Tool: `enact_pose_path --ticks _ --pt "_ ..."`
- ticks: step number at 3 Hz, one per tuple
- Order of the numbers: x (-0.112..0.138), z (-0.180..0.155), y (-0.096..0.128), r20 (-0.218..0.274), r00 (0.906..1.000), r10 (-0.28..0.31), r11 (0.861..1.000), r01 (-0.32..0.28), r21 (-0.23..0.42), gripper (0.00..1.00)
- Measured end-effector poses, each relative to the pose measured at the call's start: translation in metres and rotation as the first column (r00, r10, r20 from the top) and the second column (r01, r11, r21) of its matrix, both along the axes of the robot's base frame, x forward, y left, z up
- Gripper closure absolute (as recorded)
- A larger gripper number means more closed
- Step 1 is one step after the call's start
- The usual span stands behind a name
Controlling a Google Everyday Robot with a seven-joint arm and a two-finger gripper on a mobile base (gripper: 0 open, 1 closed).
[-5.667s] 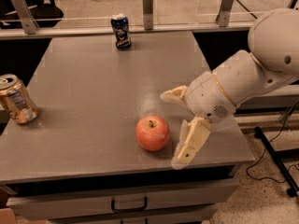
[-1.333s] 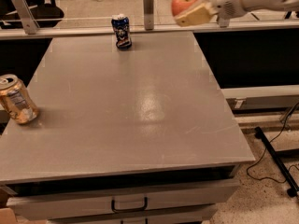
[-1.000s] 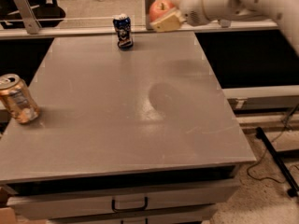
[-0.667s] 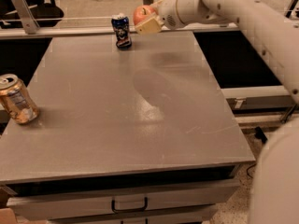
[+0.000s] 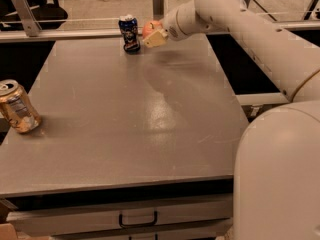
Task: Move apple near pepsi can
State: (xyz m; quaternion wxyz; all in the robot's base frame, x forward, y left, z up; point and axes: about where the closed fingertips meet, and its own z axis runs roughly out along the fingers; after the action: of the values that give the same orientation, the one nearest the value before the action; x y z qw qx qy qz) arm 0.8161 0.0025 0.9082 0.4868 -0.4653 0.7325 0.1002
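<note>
The dark blue pepsi can [image 5: 129, 33] stands upright at the far edge of the grey table [image 5: 125, 114]. My gripper [image 5: 152, 34] is just right of the can, low over the far table edge, shut on the red-orange apple [image 5: 149, 28]. Only the apple's top and left side show; a tan finger [image 5: 156, 38] covers its front. The apple sits a small gap from the can, and I cannot tell whether it touches the table.
A gold-tan dented can [image 5: 18, 107] stands tilted at the table's left edge. My white arm [image 5: 250, 29] reaches across from the right, with its bulk at the lower right. A rail with metal posts [image 5: 158, 1] runs behind the table. Drawers [image 5: 137, 218] sit below the front edge.
The gripper has lifted the apple from the front of the table, carried it back and somewhat right, then moved it left and down to beside the pepsi can.
</note>
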Motion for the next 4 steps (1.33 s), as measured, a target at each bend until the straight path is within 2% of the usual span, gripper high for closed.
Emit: enact_pose_path --ticks 1,2,4 --pt "0.005 -0.019 -0.002 -0.054 0.9982 -0.026 1.000 0.026 0.002 1.00" --pt "0.008 -0.031 0.008 -0.099 0.9950 -0.012 1.000 0.013 0.016 0.82" --pt "0.009 -0.044 0.013 -0.152 0.9883 -0.008 1.000 0.011 0.023 0.35"
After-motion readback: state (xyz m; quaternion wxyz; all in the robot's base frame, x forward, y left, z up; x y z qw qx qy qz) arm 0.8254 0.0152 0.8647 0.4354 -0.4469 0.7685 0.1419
